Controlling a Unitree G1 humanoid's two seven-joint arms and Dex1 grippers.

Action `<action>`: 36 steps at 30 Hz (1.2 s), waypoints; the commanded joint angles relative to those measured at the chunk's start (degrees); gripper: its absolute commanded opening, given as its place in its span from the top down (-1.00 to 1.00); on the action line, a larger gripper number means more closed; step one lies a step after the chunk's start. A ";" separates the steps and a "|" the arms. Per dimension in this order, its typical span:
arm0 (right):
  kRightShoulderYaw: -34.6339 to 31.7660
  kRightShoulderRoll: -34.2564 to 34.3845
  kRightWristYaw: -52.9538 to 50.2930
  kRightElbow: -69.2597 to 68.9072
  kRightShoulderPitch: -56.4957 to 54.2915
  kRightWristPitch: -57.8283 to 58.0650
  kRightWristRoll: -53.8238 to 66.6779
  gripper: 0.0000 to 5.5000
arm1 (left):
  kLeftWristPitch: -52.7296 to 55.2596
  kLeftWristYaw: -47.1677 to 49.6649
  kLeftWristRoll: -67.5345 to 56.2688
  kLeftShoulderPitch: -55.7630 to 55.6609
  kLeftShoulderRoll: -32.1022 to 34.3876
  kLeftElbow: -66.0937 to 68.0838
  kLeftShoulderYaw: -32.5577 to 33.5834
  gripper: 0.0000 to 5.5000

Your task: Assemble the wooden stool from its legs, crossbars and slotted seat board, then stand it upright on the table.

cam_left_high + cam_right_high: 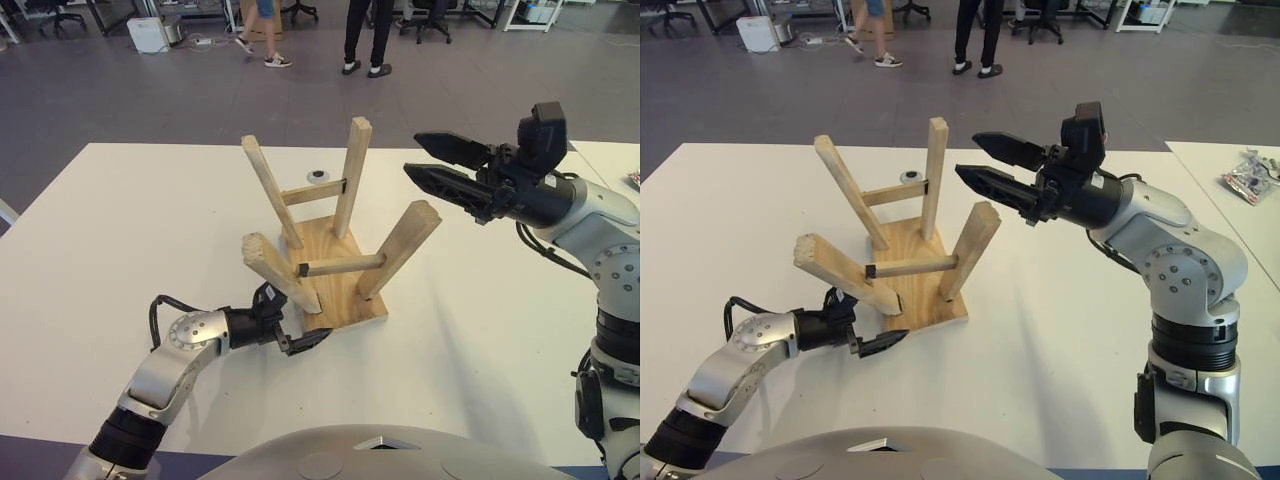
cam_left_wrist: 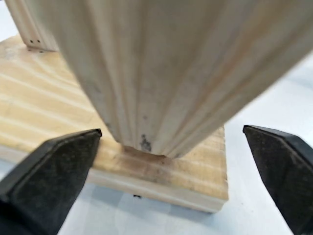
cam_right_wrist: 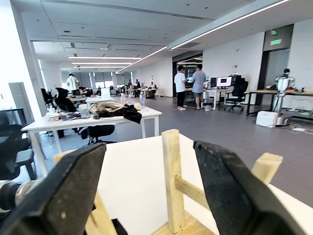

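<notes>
The wooden stool rests upside down on the white table (image 1: 120,230), its seat board (image 1: 345,300) flat on the surface and its legs pointing up. One crossbar (image 1: 313,192) joins the two far legs, and another crossbar (image 1: 340,266) joins the two near legs. My left gripper (image 1: 290,320) is open low at the seat board's near-left corner, and its fingers (image 2: 49,166) straddle the foot of the near-left leg (image 2: 166,68) without touching it. My right gripper (image 1: 412,153) hangs open in the air, up and right of the near-right leg (image 1: 400,250), holding nothing.
A small round dark object (image 1: 318,176) lies on the table behind the stool. A second table with a packet (image 1: 1248,172) stands to the right. Bare tabletop stretches left and right of the stool.
</notes>
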 commanded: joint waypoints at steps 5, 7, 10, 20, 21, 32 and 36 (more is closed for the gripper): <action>3.66 -5.25 2.03 -2.84 6.51 -2.33 -10.29 -0.21 | 0.50 3.63 -1.57 4.84 0.56 -2.13 8.44 -0.94; 6.15 -6.21 1.60 -1.04 7.09 -5.72 -17.65 -0.21 | 0.49 3.78 -2.91 6.73 1.26 -2.37 12.94 -0.94; 6.62 -3.26 -2.57 3.16 4.48 -10.34 -24.33 -0.21 | 0.30 3.53 -3.62 8.48 1.34 -2.63 15.68 -0.94; 1.79 9.37 -15.86 -5.23 -9.90 -12.58 -16.54 -0.21 | -1.82 2.78 -2.31 8.51 -1.54 -0.10 14.58 -0.94; 4.12 9.84 -16.95 -8.09 -10.15 -11.98 -17.42 -0.21 | -1.98 2.73 -2.25 8.33 -1.58 0.15 14.63 -0.94; 41.45 5.78 -23.11 -2.04 9.13 -19.67 -61.32 -0.21 | -2.35 3.06 -1.72 5.59 -2.82 0.66 13.87 -0.94; 41.42 6.10 -20.54 -1.29 10.47 -20.68 -63.26 -0.21 | -2.60 4.75 -1.03 3.55 -3.86 -1.66 13.39 -0.94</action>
